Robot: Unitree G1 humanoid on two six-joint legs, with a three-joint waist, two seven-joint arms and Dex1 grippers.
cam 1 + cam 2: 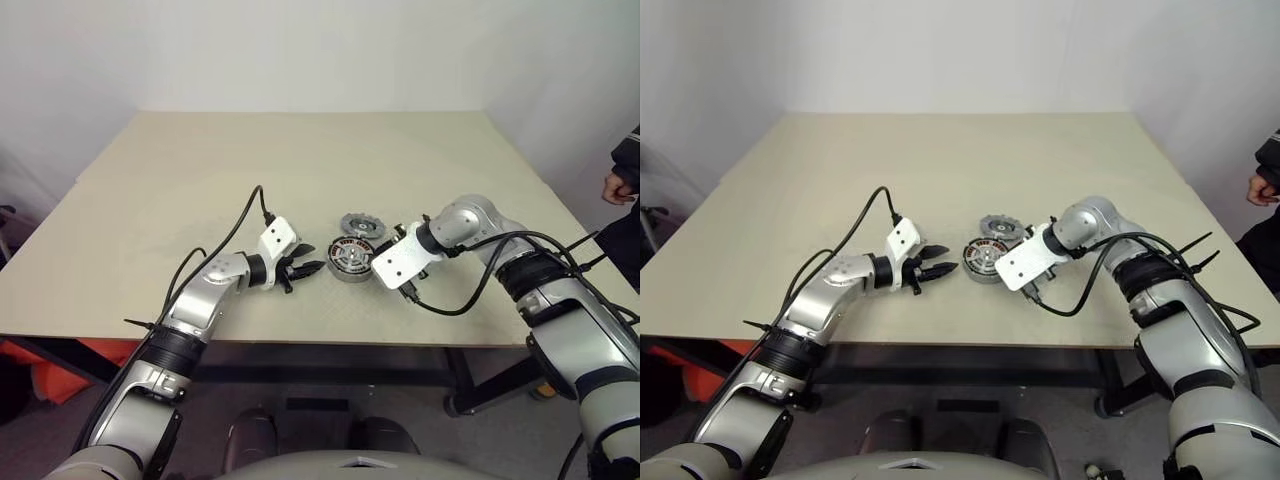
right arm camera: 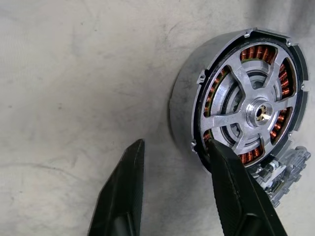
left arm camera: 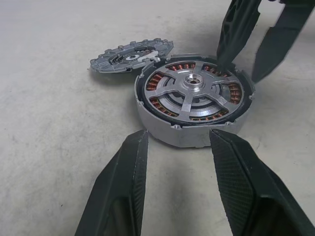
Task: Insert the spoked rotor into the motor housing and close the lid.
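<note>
Fingers of the right hand (image 2: pixel 174 191) stand apart with nothing between them, one tip just at the rim of the motor housing (image 2: pixel 184 105), at the lower right of centre in the head view — released, by the look of it, after seating a part. The left hand (image 1: pixel 303 262) waits just beside the housing on its other side, in the middle of the head view, its fingers likewise apart and empty; it seems placed to steady the cup or to brace it while the other hand works.

The spoked rotor (image 3: pixel 193 91) already lies inside the housing, its spokes over the copper windings and its hub at the centre, apparently level — so the first half of the task looks done. The lid (image 3: pixel 129 55) rests on the counter (image 1: pixel 300 170) just behind the housing, one edge touching or propped on the housing's rim; which of the two is hard to tell. Fetching and closing it is the step left.

The right hand's fingertips are hidden behind its white bracket in the head views. A person's hand (image 1: pixel 618 187) is cut off at the right edge.
</note>
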